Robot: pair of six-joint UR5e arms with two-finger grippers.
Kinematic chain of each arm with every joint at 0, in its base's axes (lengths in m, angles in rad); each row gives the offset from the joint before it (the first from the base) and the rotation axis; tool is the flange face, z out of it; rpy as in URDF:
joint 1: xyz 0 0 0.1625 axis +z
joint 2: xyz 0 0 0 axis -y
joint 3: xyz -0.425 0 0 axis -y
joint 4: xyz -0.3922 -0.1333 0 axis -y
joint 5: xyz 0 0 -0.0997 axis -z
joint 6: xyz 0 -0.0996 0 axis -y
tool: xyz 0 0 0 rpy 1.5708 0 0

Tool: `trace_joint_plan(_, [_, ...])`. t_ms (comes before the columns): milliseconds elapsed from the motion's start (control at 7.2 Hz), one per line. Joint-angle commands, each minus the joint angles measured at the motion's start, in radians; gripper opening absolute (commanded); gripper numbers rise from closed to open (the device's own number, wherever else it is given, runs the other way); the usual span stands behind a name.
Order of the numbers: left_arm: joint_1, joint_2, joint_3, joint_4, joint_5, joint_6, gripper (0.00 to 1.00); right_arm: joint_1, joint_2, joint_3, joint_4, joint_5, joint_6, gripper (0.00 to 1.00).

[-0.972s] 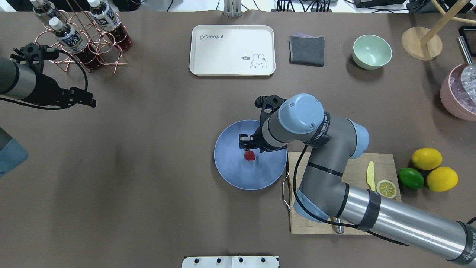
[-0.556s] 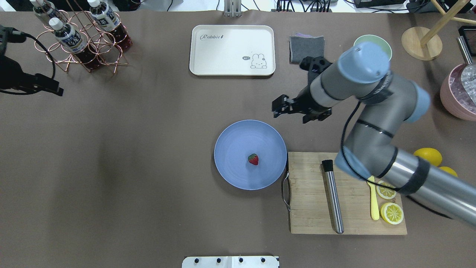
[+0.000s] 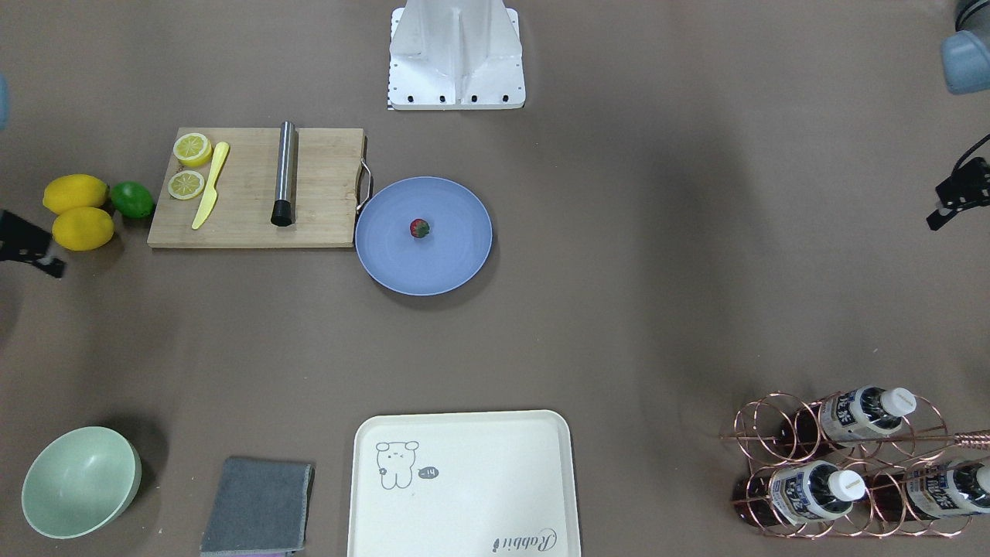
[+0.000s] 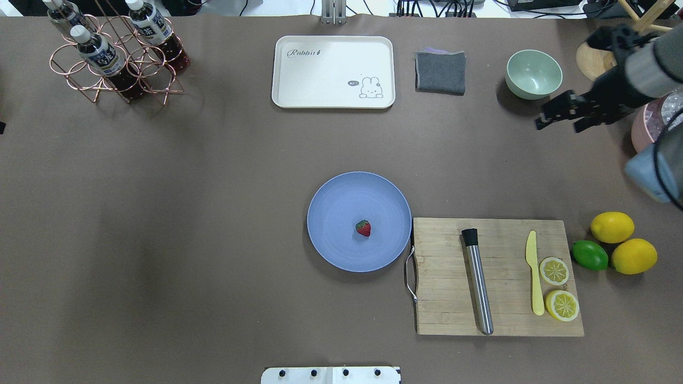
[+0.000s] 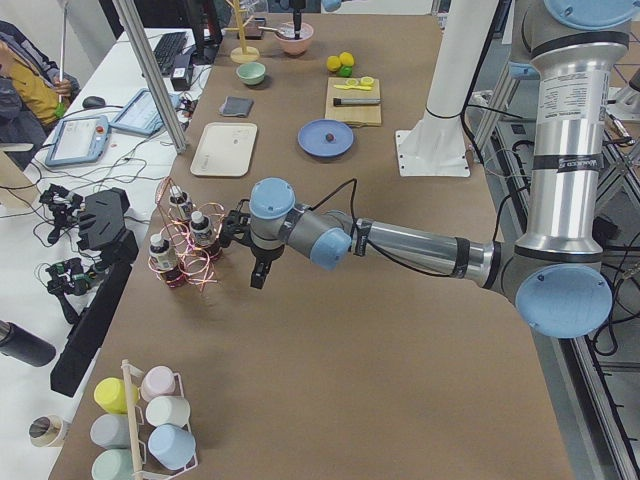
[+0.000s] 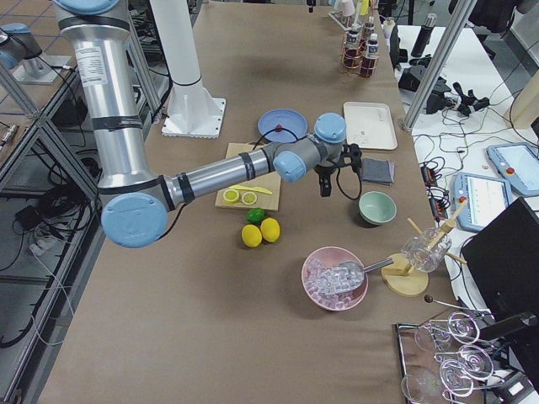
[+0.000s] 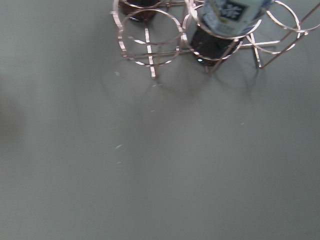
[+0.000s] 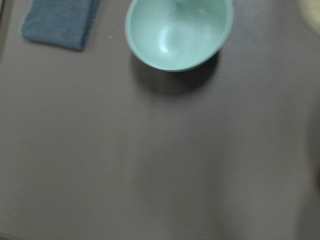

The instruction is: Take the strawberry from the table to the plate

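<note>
The strawberry lies near the middle of the blue plate, and nothing touches it. My right gripper hangs open and empty at the back right, just right of the mint-green bowl, far from the plate. Its wrist view shows that bowl, the grey cloth and bare table. My left gripper is off at the table's left end, beside the copper bottle rack. Its jaws are open.
A wooden cutting board touches the plate's right side and carries a steel rod, a yellow knife and lemon slices. Lemons and a lime lie right of it. A cream tray, grey cloth and pink ice bowl stand at the back.
My right gripper let go of the strawberry on the plate and drew away up and to the back right. My left arm pulled back almost out of the overhead view's left edge.
</note>
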Motion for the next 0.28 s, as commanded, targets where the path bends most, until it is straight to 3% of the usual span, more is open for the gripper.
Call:
trace_joint_plan(0, [-0.053,0.035,0.009,0.023,0.010,0.141,0.98,0.227,-0.038,-0.053,-0.263,-0.041,-0.500,1.00])
trace_joint_plan(139, [-0.062,0.049,-0.005,0.017,0.019,0.143,0.98,0.255,-0.036,-0.085,-0.265,-0.084,-0.567,1.00])
